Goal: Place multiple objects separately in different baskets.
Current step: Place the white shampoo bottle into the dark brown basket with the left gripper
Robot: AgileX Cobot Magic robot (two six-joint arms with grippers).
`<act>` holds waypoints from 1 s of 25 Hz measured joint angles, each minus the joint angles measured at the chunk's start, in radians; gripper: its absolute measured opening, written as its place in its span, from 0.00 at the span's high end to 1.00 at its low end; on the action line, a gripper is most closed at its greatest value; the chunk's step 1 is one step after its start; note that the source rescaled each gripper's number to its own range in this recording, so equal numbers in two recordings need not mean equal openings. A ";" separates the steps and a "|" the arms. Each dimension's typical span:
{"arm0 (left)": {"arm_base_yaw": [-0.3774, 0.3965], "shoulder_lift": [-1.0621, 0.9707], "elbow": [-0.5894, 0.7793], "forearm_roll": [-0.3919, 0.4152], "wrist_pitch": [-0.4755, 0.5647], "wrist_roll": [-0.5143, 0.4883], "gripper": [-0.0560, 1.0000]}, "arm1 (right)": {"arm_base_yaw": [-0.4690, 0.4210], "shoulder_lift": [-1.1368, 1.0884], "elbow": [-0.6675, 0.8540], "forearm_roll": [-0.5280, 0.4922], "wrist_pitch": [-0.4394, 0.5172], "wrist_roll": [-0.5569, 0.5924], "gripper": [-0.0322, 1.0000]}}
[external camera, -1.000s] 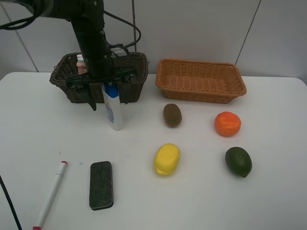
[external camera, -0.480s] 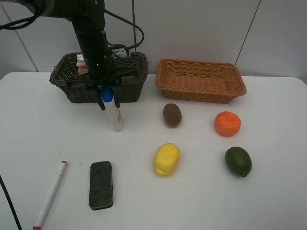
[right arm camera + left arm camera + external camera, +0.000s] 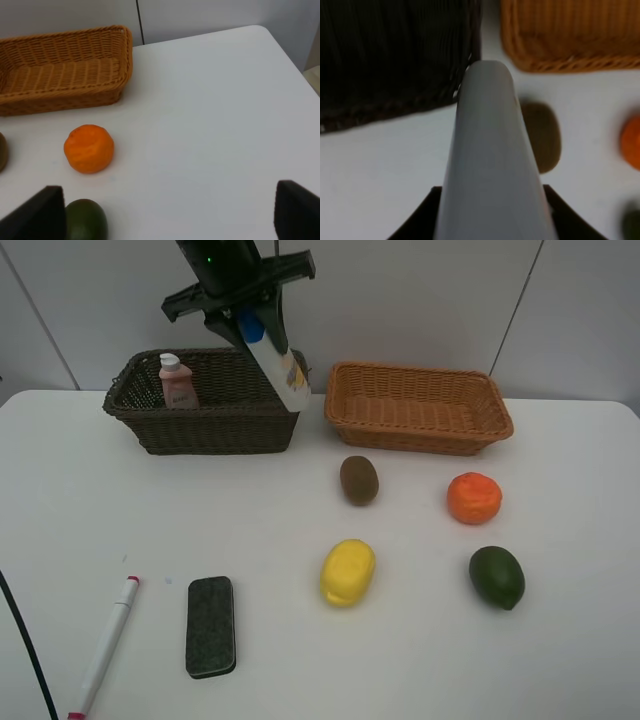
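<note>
1. The white bottle with blue cap (image 3: 281, 368) hangs tilted in the air over the right end of the dark brown basket (image 3: 200, 430), cap uppermost.
2. The left gripper (image 3: 247, 318) pinches it at the cap end, the arm reaching down from the top of the high view. In the left wrist view the bottle's body (image 3: 490, 165) fills the middle.
3. The right gripper (image 3: 170, 220) is spread wide with nothing between its jaws, looking over the orange (image 3: 89, 148) and the avocado (image 3: 86, 220).
4. A second ago the bottle stood upright on the white table (image 3: 520, 660) in front of the dark basket; now it is lifted off. Nothing else has moved.
5. The dark basket holds the small pink bottle (image 3: 177, 382), upright near its left end. The orange-tan basket (image 3: 420, 440) sits just beside it, to the right.
6. On the table lie the kiwi (image 3: 359, 480), the lemon (image 3: 348, 572), the eraser (image 3: 211, 626) and the marker (image 3: 104, 648).
</note>
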 joint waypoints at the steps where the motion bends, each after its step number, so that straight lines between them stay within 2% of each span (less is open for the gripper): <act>1: 0.015 0.003 -0.038 0.000 0.000 0.006 0.63 | 0.000 0.000 0.000 0.000 0.000 0.000 0.04; 5: 0.089 0.023 -0.121 0.003 0.001 0.011 0.63 | 0.000 0.000 0.000 0.000 0.000 0.000 0.04; 10: 0.177 0.081 -0.133 0.011 0.000 0.016 0.63 | 0.000 0.000 0.000 0.000 0.000 0.000 0.04; 16: 0.196 0.214 -0.134 0.074 -0.006 0.133 0.63 | 0.000 0.000 0.000 0.000 0.000 0.000 0.04; 18: 0.196 0.240 -0.134 0.082 -0.005 0.175 0.54 | 0.000 0.000 0.000 0.000 0.000 0.000 0.04; 21: 0.196 0.241 -0.135 0.083 -0.002 0.192 0.17 | 0.000 0.000 0.000 0.000 0.000 0.000 0.04; 23: 0.196 0.239 -0.140 0.083 -0.002 0.184 0.06 | 0.000 0.000 0.000 0.000 0.000 0.000 0.04; 25: 0.196 0.239 -0.162 0.083 -0.001 0.172 0.02 | 0.000 0.000 0.000 0.000 0.000 0.000 0.04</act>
